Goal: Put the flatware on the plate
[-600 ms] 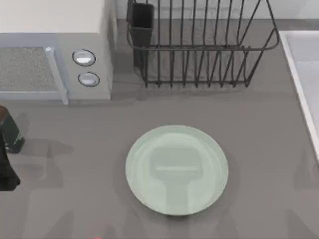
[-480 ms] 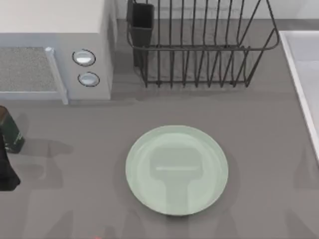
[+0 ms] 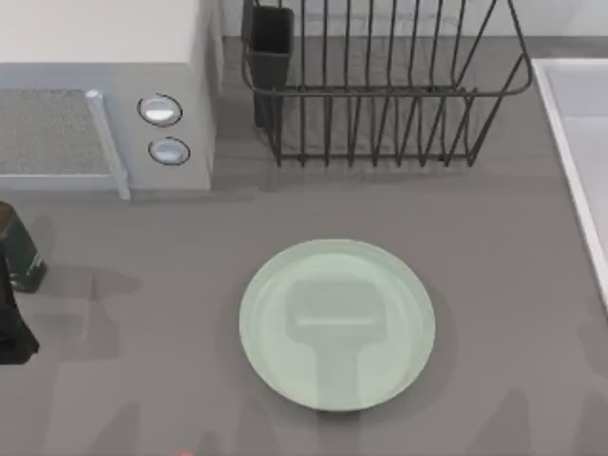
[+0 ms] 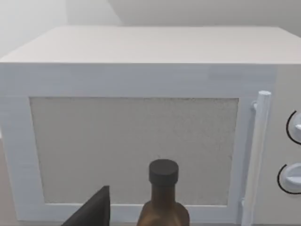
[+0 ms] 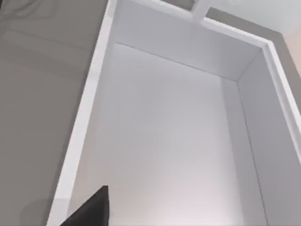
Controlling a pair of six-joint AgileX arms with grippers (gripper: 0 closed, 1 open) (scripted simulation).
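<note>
My left hand (image 3: 11, 323) sits at the table's far-left edge beside a brown bottle (image 4: 163, 200), grip state can't tell. Plate (image 3: 337, 323) mid-table, bare. Spoon: just a red-pink speck (image 3: 184, 453) at the near edge, likely its knob. Nothing done; pickup and placing remain.

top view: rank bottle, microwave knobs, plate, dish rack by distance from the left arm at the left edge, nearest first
Measured from the left arm at the table's left edge:
1. Bottle, at the left edge, right beside the arm.
2. Microwave knobs, back left, on the microwave's front panel.
3. Plate, centre of the table.
4. Dish rack, back, right of centre.
</note>
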